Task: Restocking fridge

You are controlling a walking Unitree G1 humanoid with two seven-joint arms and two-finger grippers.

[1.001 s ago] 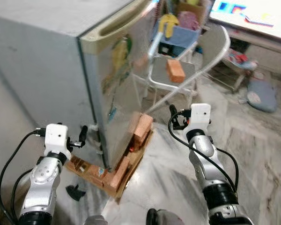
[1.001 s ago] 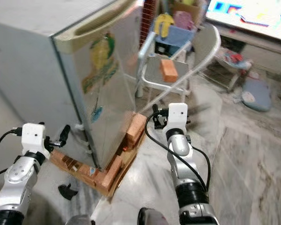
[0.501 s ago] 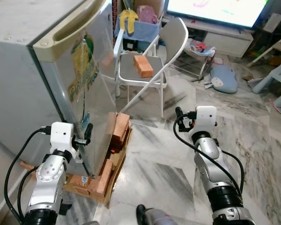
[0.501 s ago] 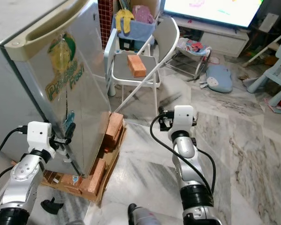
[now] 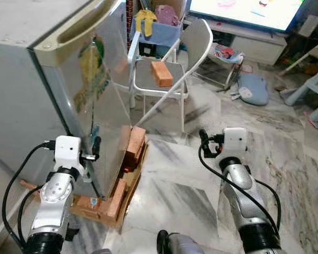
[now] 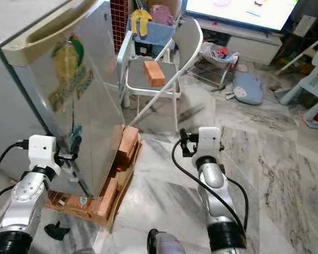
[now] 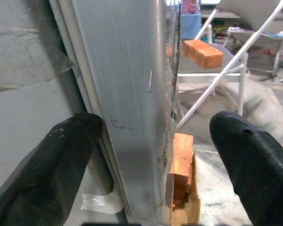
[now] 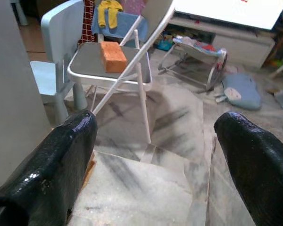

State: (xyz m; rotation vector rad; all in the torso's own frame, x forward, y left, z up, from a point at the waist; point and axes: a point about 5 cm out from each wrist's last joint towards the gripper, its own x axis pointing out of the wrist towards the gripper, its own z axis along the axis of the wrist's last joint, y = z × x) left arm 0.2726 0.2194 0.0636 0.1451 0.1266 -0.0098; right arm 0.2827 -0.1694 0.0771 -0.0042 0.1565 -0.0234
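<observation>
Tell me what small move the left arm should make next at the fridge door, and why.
Probably ease the left gripper forward and close on the fridge door edge. Its open fingers already straddle that silver edge, and the door looks shut, so gripping the edge comes before pulling it open. The right gripper hangs open, holding nothing.

A closed silver fridge [image 5: 69, 90] stands on bricks [image 5: 128, 153] and cardboard, the left gripper [image 5: 97, 147] at its front corner. The right gripper [image 5: 203, 140] hangs above the marble floor [image 5: 185, 185]. A brick [image 5: 162, 73] lies on a folding chair [image 5: 175, 69] beyond.
</observation>
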